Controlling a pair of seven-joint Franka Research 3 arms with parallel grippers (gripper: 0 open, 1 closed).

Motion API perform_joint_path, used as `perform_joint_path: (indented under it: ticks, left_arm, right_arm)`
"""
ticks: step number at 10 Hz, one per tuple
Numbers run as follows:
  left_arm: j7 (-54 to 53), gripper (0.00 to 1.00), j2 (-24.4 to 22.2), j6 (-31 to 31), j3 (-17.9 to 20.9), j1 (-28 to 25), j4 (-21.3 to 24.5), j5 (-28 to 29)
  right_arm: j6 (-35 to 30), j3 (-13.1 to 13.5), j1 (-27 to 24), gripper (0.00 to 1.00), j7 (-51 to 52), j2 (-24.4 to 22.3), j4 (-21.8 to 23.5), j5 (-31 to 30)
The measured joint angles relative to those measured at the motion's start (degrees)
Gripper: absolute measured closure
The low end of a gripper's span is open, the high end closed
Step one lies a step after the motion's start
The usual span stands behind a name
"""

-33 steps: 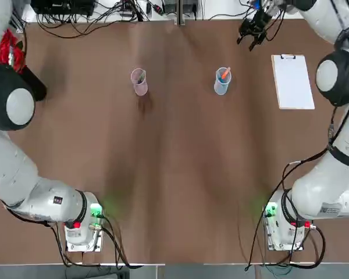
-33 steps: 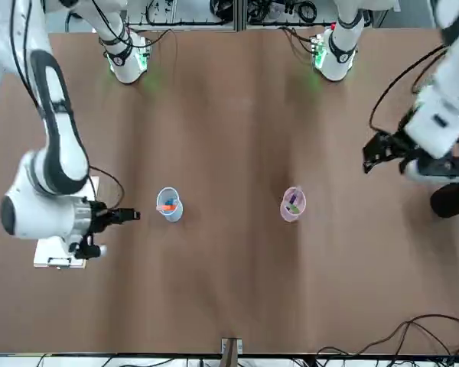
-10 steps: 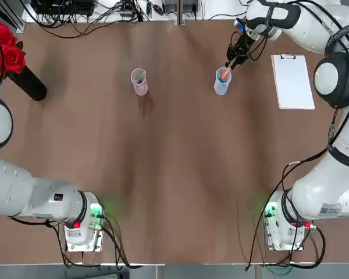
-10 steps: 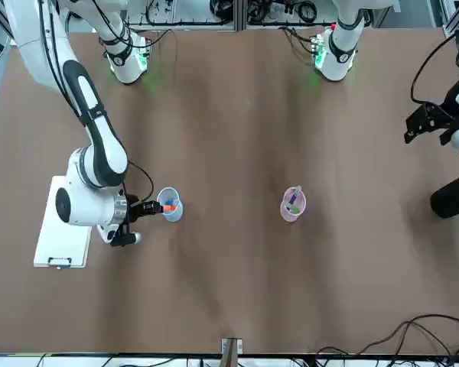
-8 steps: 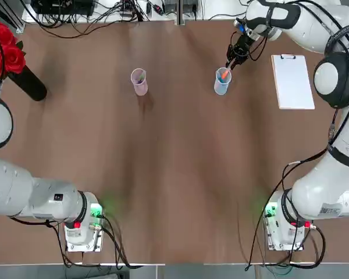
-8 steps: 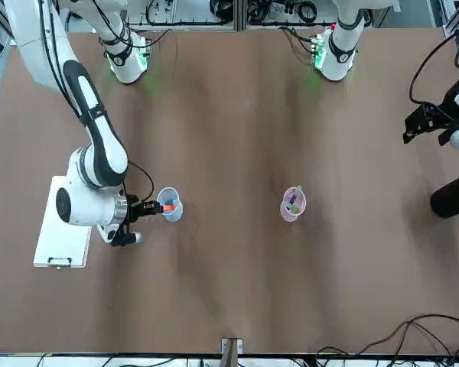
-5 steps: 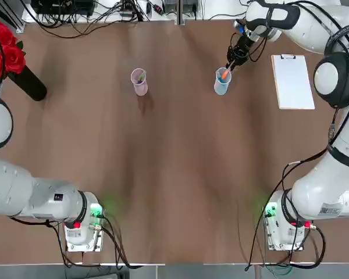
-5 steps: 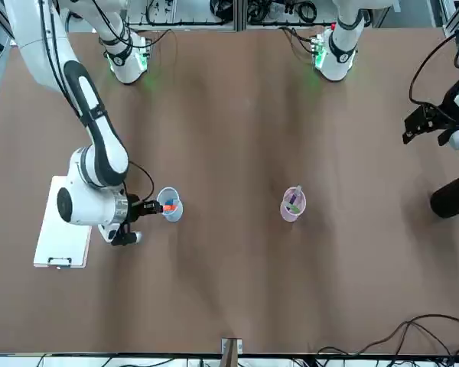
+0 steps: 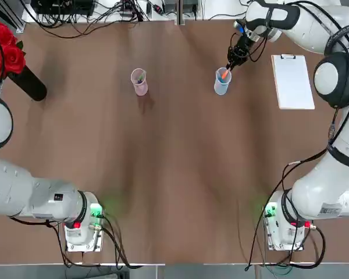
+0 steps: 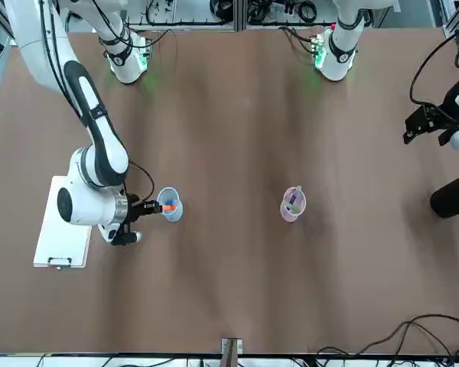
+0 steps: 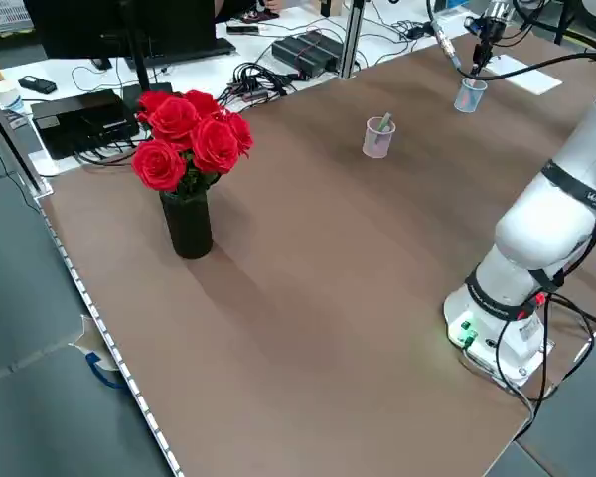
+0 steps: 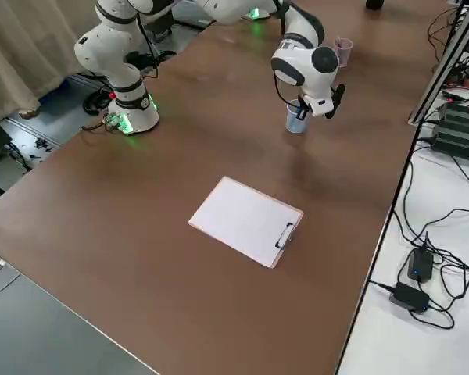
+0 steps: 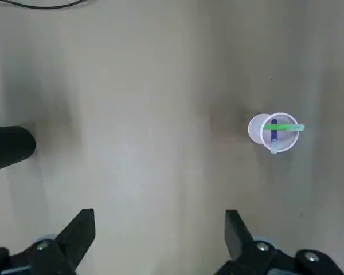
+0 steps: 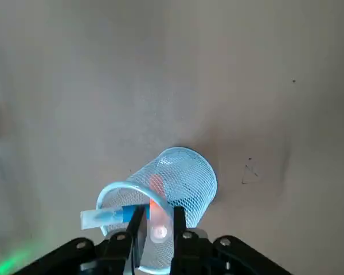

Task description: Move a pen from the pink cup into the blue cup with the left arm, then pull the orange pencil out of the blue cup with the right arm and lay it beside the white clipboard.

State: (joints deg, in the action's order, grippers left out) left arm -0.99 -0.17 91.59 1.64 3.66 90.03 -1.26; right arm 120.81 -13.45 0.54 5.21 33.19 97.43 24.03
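Note:
The blue mesh cup (image 9: 221,82) (image 14: 180,183) stands left of the white clipboard (image 9: 292,81). In it are the orange pencil (image 14: 157,186) and a blue pen (image 14: 106,216). My right gripper (image 9: 229,65) (image 14: 157,222) hangs at the cup's rim, its fingers (image 14: 137,224) closing on the pencil's upper end. The pink cup (image 9: 139,81) (image 13: 274,132) holds a green pen and a blue pen. My left gripper (image 10: 418,130) (image 13: 159,229) is open and holds nothing. It hovers high near the vase, far from the pink cup.
A black vase (image 9: 27,83) of red roses (image 11: 189,139) stands at the table's far left. Cables and power bricks (image 12: 413,277) lie beyond the far edge. Both arm bases (image 9: 81,224) sit at the near edge, with bare brown tabletop (image 9: 174,168) between.
Over the last second my right gripper's fingers have narrowed onto the orange pencil at the blue cup. Before that it came down from the right, and the left arm drew back leftward.

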Motion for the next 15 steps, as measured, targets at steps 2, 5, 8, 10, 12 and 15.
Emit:
perform_joint_path:
  ticks: [2, 5, 8, 10, 12, 15]
  left_arm:
    - [-0.03, 0.0, -0.01, 0.0, 0.07, -0.07, -0.06, 0.0]
    - [-0.03, 0.0, -0.01, 0.0, 0.09, -0.08, -0.07, 0.0]
    - [-0.02, 0.0, -0.01, 0.0, 0.09, -0.08, -0.07, 0.0]
    - [-0.02, 0.0, -0.01, 0.0, 0.09, -0.09, -0.07, 0.0]
    - [-0.02, 0.0, -0.01, 0.0, 0.06, -0.08, -0.07, 0.0]
    - [-0.02, 0.0, -0.04, 0.0, 0.05, -0.07, -0.09, 0.0]
  right_arm:
    - [0.01, 0.0, 0.0, 0.81, -0.08, 0.0, 0.0, 0.01]
    - [0.01, 0.01, 0.0, 0.84, -0.47, -0.04, -0.01, 0.13]
    - [-1.14, 0.02, -0.01, 0.84, -1.58, -0.61, -0.91, 0.15]
    - [-4.57, 0.11, -0.07, 0.84, -2.49, -1.54, -3.07, 0.17]
    - [-8.72, 0.46, -0.45, 0.84, -2.66, -2.4, -5.58, 0.17]
    - [-15.2, 0.86, -1.89, 0.84, -2.66, -3.36, -9.58, 0.17]
